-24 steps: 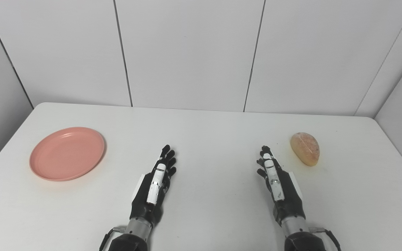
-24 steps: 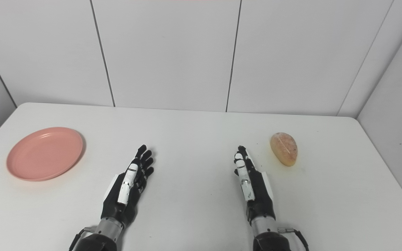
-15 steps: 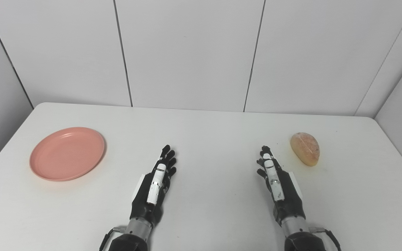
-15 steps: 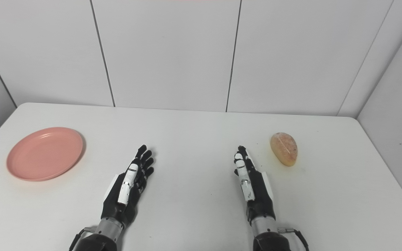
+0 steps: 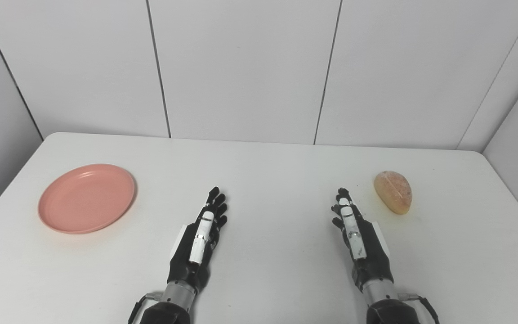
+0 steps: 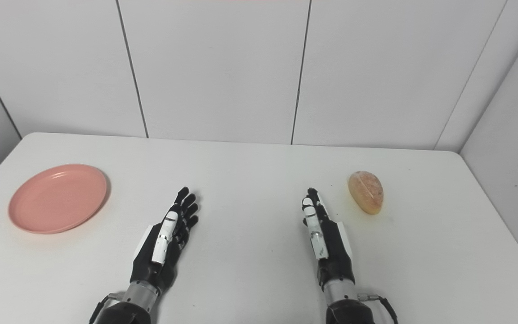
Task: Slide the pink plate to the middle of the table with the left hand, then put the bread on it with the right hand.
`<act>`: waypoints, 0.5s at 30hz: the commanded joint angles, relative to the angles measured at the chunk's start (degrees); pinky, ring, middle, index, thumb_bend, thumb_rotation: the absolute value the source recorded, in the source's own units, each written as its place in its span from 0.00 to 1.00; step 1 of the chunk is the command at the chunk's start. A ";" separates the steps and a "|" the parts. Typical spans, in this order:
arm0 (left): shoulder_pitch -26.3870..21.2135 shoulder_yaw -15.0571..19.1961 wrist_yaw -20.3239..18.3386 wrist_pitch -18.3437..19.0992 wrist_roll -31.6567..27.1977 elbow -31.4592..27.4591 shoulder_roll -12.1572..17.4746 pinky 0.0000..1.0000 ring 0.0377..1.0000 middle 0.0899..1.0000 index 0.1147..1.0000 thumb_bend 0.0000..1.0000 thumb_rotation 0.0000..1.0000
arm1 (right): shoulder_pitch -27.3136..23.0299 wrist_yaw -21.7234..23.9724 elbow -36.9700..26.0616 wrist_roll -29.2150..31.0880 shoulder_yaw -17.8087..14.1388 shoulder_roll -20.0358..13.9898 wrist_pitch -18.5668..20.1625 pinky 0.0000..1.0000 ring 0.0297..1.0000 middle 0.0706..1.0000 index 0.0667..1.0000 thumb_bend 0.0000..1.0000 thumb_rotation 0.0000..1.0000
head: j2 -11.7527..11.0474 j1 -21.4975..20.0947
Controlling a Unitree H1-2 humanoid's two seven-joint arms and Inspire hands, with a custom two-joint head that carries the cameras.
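1. The white table (image 5: 268, 171) fills the space in front of me, its far edge running along the panelled wall (image 5: 241, 67).
2. The pink plate (image 5: 87, 197) lies flat near the table's left edge, well apart from both hands, with nothing on it.
3. The left hand (image 5: 199, 238) sits near the front edge, left of centre, fingers stretched forward and slightly spread, holding nothing; I cannot tell whether it touches the surface.
4. The right hand (image 5: 357, 234) mirrors it right of centre, fingers extended and apart, also empty, its fingertips near the bread but not touching.
5. The bread (image 5: 393, 191), a small golden roll, rests toward the table's right edge, just beyond the right hand.
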 commanded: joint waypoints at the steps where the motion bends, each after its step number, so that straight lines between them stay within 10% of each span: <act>1: 0.02 -0.37 -0.17 -0.21 0.44 0.58 -0.32 1.00 1.00 1.00 1.00 0.43 1.00 | -1.55 -0.39 -1.10 -1.09 0.44 -0.30 -0.85 0.91 0.93 0.95 0.94 0.28 1.00 | 0.00 0.14; 15: 0.14 -0.89 1.18 -1.92 1.30 2.55 -2.46 1.00 0.98 0.99 0.97 0.40 1.00 | -0.62 1.23 -0.31 1.35 -1.11 -1.28 -3.27 0.93 0.93 0.95 0.95 0.25 1.00 | -3.84 9.04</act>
